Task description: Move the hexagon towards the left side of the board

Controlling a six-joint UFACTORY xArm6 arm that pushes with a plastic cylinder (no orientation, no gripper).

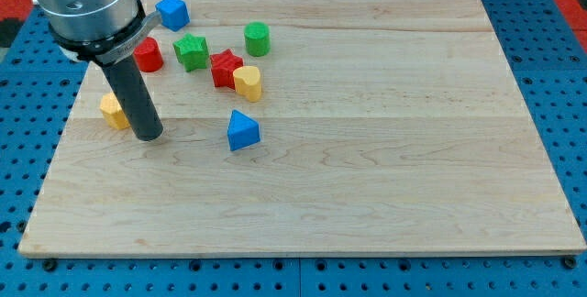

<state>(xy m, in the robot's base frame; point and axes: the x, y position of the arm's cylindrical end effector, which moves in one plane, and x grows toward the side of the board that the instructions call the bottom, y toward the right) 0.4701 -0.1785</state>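
so the yellow hexagon sat near the left edge of the wooden board, a bit above the middle of that edge, and my tip was planted just beside it on the view's right, close enough that i couldn't tell if they touched, since the rod hid part of the block. no claw on this rig, only the dark rod, so nothing was open, closed or gripping. the rest was bunched toward the top left corner: a blue block nearest the top edge, a red cylinder partly behind the rod, a green star, a green cylinder, a red star touching a yellow heart-ish block. a blue triangular block sat alone to my tip's right, well apart. nothing stood between the hexagon and the left edge. no containers anywhere.
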